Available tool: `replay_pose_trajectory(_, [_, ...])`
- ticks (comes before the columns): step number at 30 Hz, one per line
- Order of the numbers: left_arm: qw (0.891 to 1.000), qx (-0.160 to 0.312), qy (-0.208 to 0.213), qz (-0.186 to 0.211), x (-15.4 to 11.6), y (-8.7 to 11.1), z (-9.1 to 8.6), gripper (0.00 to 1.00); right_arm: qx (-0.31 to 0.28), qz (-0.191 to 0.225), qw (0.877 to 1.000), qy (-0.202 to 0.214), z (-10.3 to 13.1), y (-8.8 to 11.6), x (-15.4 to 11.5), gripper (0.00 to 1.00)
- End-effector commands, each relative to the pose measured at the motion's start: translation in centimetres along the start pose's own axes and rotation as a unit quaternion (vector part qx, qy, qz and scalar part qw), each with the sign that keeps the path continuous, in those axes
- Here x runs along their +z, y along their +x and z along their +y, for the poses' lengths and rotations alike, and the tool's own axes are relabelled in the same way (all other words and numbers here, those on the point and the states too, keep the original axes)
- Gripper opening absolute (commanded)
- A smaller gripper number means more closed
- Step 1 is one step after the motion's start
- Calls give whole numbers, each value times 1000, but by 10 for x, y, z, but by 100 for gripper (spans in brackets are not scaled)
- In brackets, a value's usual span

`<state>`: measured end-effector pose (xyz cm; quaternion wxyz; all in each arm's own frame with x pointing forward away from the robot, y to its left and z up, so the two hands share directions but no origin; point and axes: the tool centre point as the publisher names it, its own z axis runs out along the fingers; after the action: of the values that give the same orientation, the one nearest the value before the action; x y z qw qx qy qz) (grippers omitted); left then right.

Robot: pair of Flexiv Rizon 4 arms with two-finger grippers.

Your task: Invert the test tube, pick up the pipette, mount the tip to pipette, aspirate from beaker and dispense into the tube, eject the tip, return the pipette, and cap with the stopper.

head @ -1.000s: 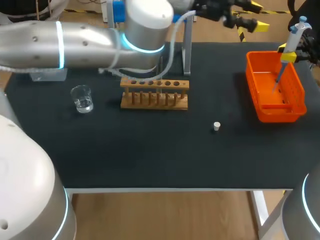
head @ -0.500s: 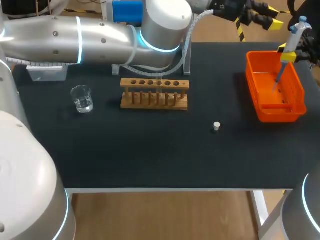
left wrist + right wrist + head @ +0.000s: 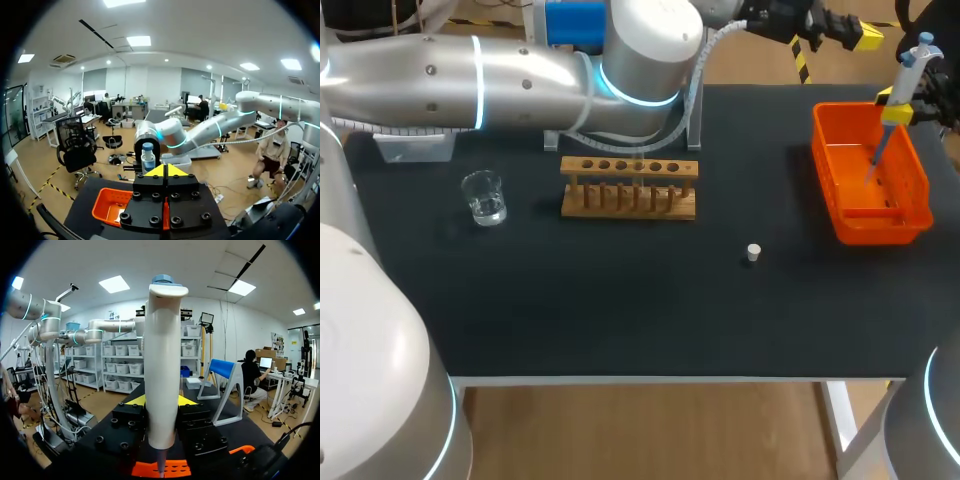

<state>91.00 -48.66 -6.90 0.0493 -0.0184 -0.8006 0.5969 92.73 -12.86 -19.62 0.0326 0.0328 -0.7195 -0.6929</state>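
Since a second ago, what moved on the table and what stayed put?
My left arm swung toward the right along the table's far edge, carrying the left gripper closer to the pipette. Nothing was grabbed or let go. The right gripper stayed shut on the pipette over the orange basket. The beaker, wooden rack and stopper did not move.

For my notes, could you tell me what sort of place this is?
Probably a laboratory bench for liquid handling: a wooden test tube rack, a glass beaker and a pipette over an orange basket.
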Motion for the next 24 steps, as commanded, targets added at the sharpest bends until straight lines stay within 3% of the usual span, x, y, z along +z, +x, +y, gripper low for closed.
replay_pose_trajectory(1, [1000,0,-2,1,1,-1,-1,0,0,3,1000,0,0,-1,-2,0])
replay_pose_trajectory(12, [1000,-3,-5,-7,13,-5,-9,0,0,3,1000,0,0,-1,-2,0])
replay_pose_trajectory(24, [1000,-4,27,-13,34,-12,-12,0,0,3,1000,0,0,-1,-2,0])
